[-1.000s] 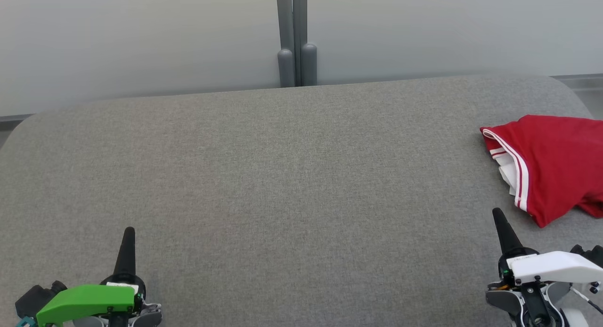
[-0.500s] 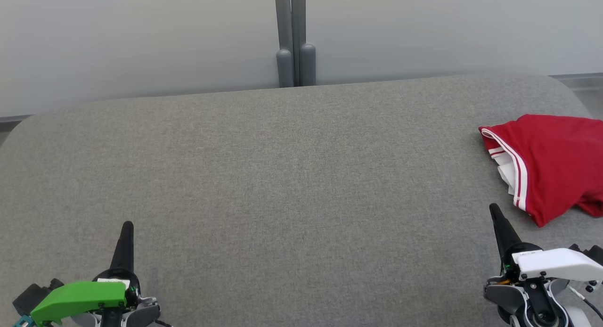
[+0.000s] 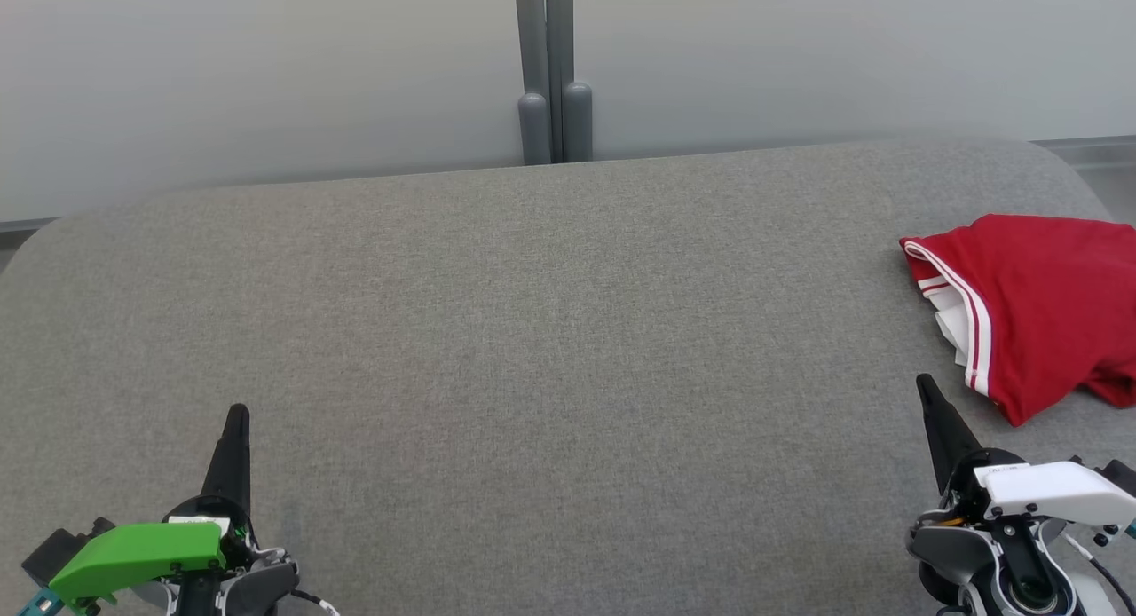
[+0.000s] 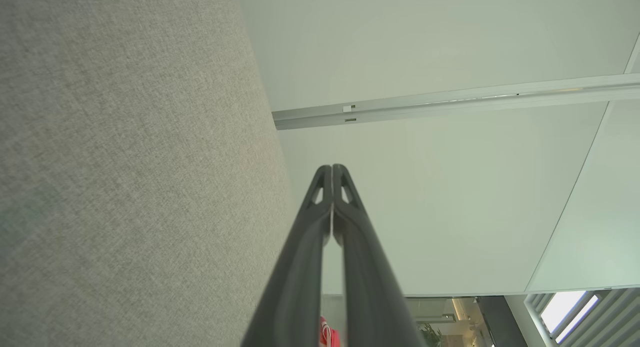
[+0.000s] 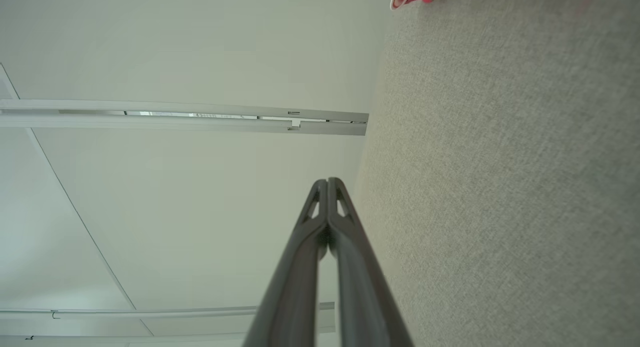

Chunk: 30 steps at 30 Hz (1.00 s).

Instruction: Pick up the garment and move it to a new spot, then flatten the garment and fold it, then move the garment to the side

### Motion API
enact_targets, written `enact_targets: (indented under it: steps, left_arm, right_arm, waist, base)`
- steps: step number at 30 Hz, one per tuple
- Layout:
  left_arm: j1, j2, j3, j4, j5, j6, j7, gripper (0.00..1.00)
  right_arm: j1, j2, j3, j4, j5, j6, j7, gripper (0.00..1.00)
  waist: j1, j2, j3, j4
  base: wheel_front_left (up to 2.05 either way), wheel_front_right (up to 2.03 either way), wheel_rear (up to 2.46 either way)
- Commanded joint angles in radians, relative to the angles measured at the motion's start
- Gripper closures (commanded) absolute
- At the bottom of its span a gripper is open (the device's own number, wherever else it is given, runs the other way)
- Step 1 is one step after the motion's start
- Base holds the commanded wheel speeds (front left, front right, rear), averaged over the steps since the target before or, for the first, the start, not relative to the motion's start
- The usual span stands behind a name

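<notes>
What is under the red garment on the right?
The red garment lies on the grey fabric surface; white cloth peeks from its striped edge. Anything else beneath is covered.

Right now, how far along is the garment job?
Done: nothing clearly; the red, white-striped cloth garment lies loosely bunched at the right edge of the grey fabric tabletop. In hand: nothing; left claw and right claw are shut, empty. Left: pick up, flatten, fold, set aside.

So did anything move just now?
The left gripper and right gripper both crept forward a little over the grey table. Nothing was grabbed or let go, and their fingers stay shut. The red garment hasn't moved.
</notes>
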Motion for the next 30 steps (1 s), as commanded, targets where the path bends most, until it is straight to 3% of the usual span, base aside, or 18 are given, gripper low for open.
enact_targets:
  steps: [1, 13, 30]
  left_arm:
    - [-0.019, 0.008, 0.004, -0.005, -0.027, 0.0, 0.007, 1.0]
    - [-0.026, 0.009, 0.01, -0.012, -0.096, 0.0, 0.026, 1.0]
    - [-0.026, 0.008, 0.009, -0.012, -0.093, 0.0, 0.026, 1.0]
  right_arm:
    - [-0.014, -0.006, 0.002, -0.007, 0.025, 0.0, 0.006, 1.0]
    - [-0.02, -0.007, 0.006, -0.009, 0.117, 0.0, 0.028, 1.0]
    - [-0.019, -0.007, 0.006, -0.009, 0.113, 0.0, 0.027, 1.0]
  waist:
    - [0.0, 0.0, 0.0, 0.0]
    - [0.0, 0.0, 0.0, -0.003]
    - [0.0, 0.0, 0.0, -0.003]
  base:
    - [0.0, 0.0, 0.0]
    - [0.0, 0.0, 0.0]
    - [0.0, 0.0, 0.0]
